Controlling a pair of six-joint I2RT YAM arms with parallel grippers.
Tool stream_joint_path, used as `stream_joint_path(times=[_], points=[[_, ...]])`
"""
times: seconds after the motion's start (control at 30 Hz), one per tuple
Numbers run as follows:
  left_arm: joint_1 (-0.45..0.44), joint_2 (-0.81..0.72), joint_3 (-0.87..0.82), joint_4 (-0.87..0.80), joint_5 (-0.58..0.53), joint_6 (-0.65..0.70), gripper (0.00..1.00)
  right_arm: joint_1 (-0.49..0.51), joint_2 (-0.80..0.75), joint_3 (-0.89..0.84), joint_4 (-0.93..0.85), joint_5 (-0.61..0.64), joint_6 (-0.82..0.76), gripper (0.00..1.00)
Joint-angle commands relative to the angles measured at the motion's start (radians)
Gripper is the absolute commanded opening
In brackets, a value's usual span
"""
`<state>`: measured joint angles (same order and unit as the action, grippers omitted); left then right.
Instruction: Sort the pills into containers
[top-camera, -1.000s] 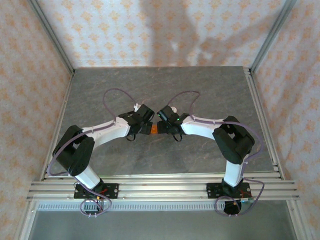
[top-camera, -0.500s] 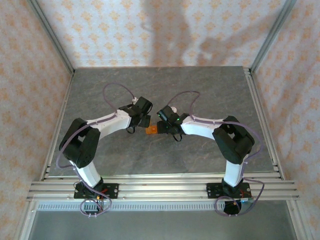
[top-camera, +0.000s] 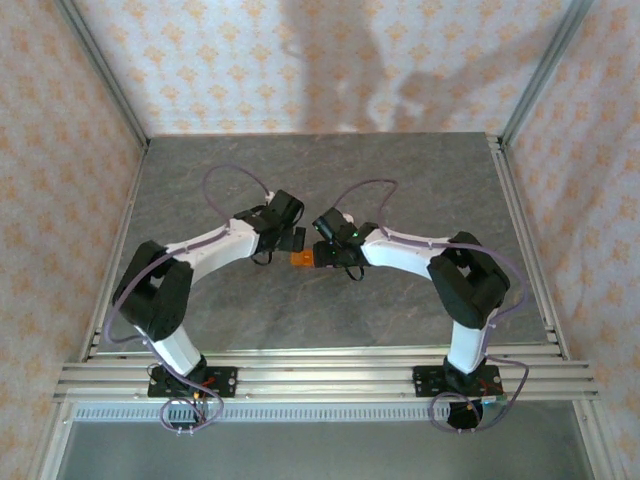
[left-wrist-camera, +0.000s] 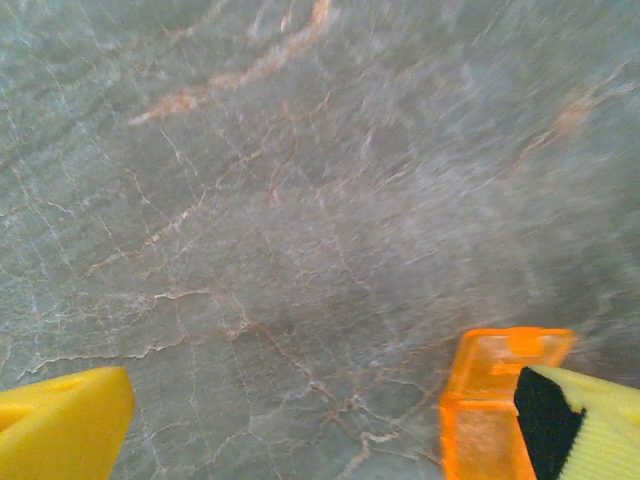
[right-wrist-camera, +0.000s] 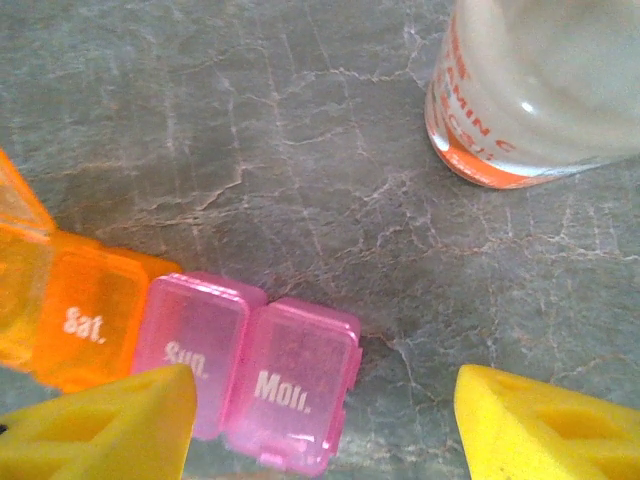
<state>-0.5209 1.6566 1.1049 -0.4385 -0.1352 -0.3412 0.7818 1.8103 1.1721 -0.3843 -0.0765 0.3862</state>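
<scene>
The containers are a joined strip of small cells on the grey table, orange at the left ("Sat.") and pink at the right ("Sun.", "Mon."). My right gripper stands open over the pink end. Its left finger overlaps the "Sun." cell and its right finger is well clear. From above, the containers lie between the two wrists. My left gripper is open over bare table, with the orange end cell beside its right finger. The pills are out of view.
A white bottle with an orange band stands just beyond the right gripper, to the right of the strip. The grey marbled table is bounded by patterned walls and a metal rail at the near edge.
My left gripper has pulled back from the orange end of the strip, towards the far side, so more of the orange shows. The right arm has barely moved.
</scene>
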Motion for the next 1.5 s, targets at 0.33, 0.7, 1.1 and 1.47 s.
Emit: stream_joint_path(times=[0.33,0.7,1.1,1.47], points=[[0.004,-0.221,-0.167,0.115,0.094,-0.135,1.0,-0.085,-0.266,0.05,-0.162,0.096,-0.056,0.79],[0.004,-0.259,-0.289,0.224,0.106,-0.171,1.0,-0.187,-0.04,0.219,-0.196,0.029,-0.128,0.86],[0.007,-0.244,-0.32,0.304,0.147,-0.188,1.0,-0.197,0.162,0.352,-0.212,0.023,-0.14,0.76],[0.01,-0.181,-0.325,0.415,0.216,-0.234,1.0,-0.203,0.177,0.327,-0.188,-0.008,-0.139,0.37]])
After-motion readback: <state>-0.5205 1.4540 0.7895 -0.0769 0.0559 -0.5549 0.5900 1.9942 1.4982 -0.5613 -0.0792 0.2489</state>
